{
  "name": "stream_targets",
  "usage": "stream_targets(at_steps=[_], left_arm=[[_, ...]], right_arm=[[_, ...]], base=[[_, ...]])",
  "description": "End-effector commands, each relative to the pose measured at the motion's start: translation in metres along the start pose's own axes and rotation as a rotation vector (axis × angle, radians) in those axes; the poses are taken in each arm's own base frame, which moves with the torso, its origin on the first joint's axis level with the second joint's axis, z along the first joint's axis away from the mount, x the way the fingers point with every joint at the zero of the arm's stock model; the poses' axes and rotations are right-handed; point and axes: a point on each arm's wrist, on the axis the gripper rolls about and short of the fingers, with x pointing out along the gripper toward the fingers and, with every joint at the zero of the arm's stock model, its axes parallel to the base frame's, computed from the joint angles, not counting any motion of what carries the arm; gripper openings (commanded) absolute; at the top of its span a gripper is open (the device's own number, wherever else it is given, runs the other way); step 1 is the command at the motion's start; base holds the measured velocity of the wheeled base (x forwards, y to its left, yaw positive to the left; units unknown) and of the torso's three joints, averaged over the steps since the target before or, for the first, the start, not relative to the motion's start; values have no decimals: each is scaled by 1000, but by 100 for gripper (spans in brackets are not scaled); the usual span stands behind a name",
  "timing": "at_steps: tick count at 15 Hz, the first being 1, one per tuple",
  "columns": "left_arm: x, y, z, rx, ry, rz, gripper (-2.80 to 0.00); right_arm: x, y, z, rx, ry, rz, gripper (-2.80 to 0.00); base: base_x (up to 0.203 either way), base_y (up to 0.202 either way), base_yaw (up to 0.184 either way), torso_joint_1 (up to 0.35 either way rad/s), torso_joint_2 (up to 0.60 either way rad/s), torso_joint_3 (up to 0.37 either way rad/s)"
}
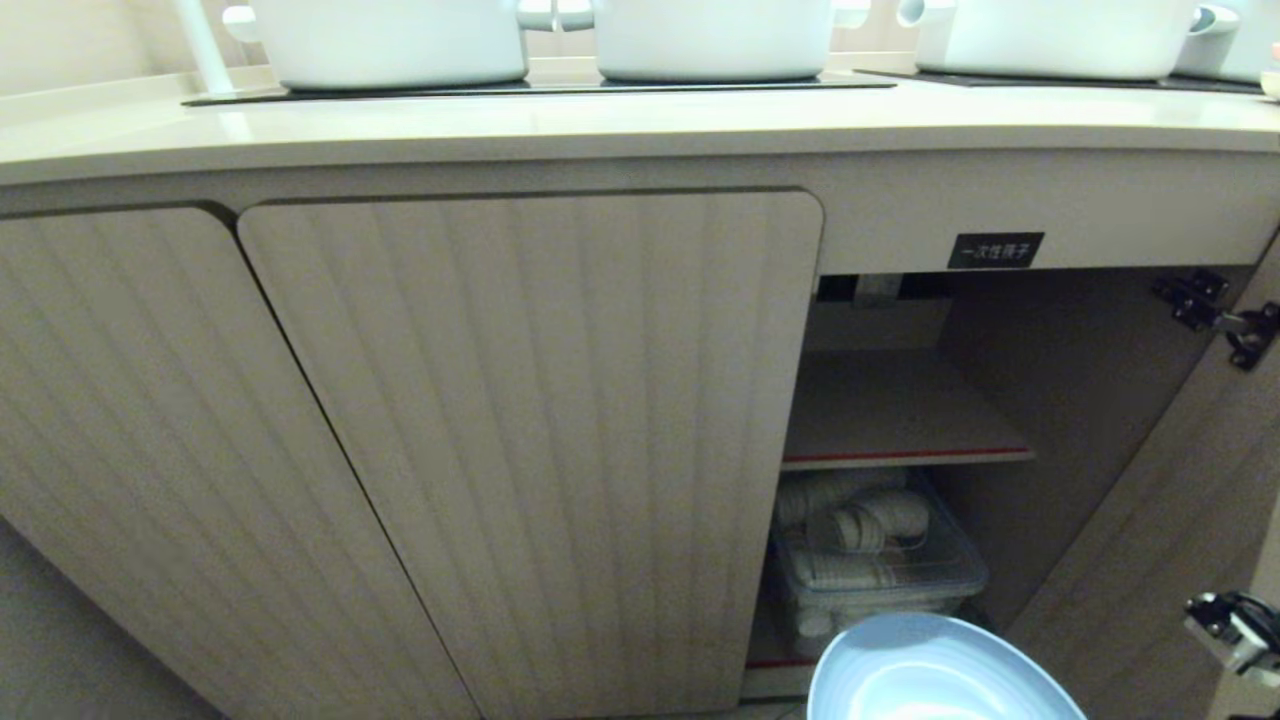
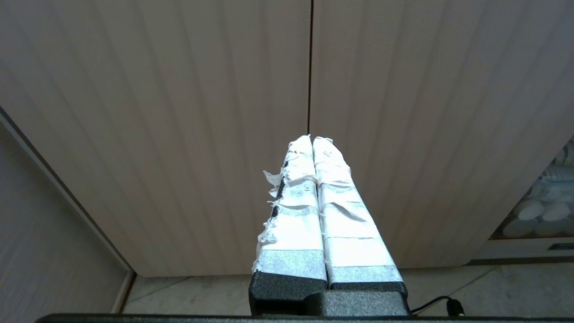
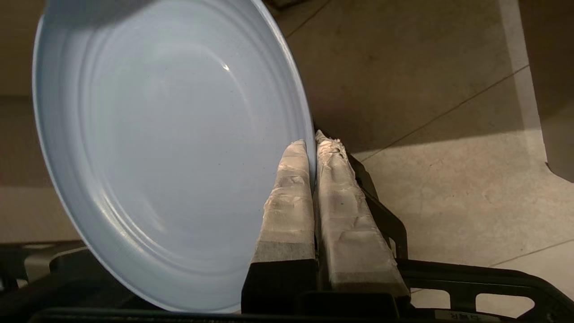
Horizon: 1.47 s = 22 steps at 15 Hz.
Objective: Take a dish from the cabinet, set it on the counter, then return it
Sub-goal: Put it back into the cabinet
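My right gripper [image 3: 312,138] is shut on the rim of the light-blue dish [image 3: 170,148], one taped finger on each side of the edge. In the head view the dish [image 1: 935,675] hangs low at the bottom edge, in front of the open right bay of the cabinet [image 1: 530,440]; the gripper itself is out of that view. The cream counter [image 1: 600,125] runs along the top. My left gripper [image 2: 311,137] is shut on nothing and points at the closed ribbed doors [image 2: 403,112].
White pots [image 1: 390,40] stand on the black cooktop [image 1: 540,88]. Inside the open bay are a bare shelf [image 1: 890,410] and, below it, a clear bin of white cups [image 1: 870,570]. The opened door [image 1: 1180,520] and its hinges [image 1: 1215,310] stand at the right. Tiled floor [image 3: 448,170] lies beneath.
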Motion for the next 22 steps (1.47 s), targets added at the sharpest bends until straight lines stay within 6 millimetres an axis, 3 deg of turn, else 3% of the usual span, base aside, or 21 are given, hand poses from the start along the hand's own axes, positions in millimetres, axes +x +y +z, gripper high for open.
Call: stream_targets(at_steps=[1, 22], left_arm=[[0, 0, 0, 0, 0, 1, -280], [0, 0, 0, 0, 0, 1, -280]], right_arm=[[1, 1, 8, 28, -9, -15, -280], [16, -10, 79, 263, -109, -140, -280]], base=[[0, 0, 0, 0, 0, 0], [0, 0, 0, 0, 0, 0]])
